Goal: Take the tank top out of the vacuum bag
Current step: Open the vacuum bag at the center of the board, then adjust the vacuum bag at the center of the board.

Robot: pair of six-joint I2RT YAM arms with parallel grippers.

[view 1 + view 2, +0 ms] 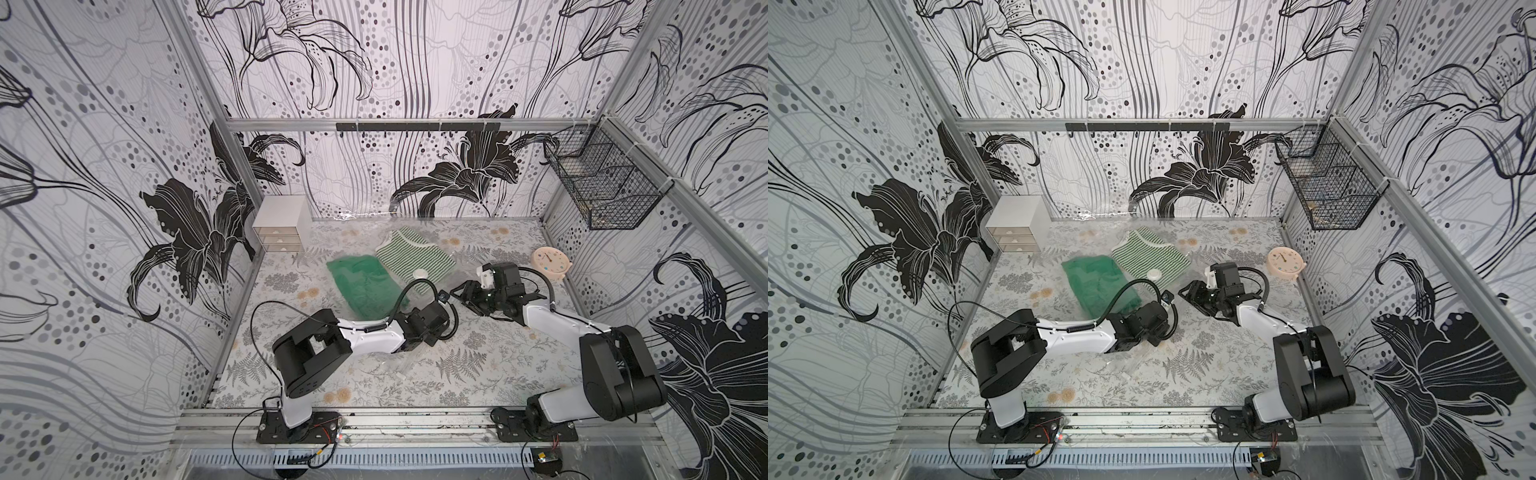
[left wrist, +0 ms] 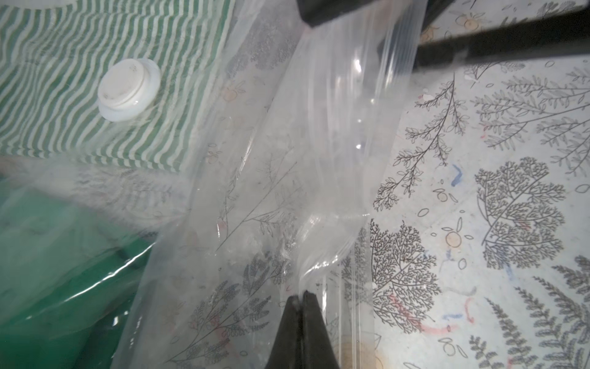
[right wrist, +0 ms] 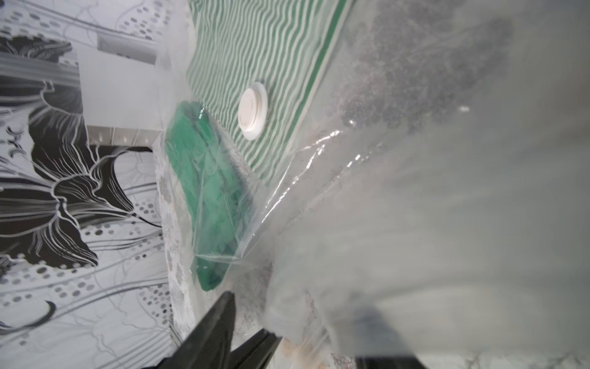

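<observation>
The striped tank top [image 1: 409, 257] [image 1: 1146, 255] lies flat inside the clear vacuum bag [image 1: 361, 232], under the bag's round white valve [image 1: 420, 273] [image 2: 127, 89] [image 3: 253, 110]. A plain green shirt [image 1: 365, 286] [image 3: 210, 198] lies beside it in the bag. My left gripper [image 2: 301, 295] is shut on a fold of the bag's film [image 2: 287, 159] near its edge. In both top views its fingers are hidden under the wrist [image 1: 428, 322]. My right gripper [image 1: 465, 293] [image 3: 300, 303] is open, its fingers apart on either side of the film, just right of the valve.
A white drawer unit [image 1: 278, 228] stands at the back left. A pink clock [image 1: 548, 262] sits by the right wall, under a black wire basket [image 1: 598, 183]. A black hook rail [image 1: 415, 126] runs along the back wall. The bag's small white slider clip [image 1: 401, 375] lies near the front.
</observation>
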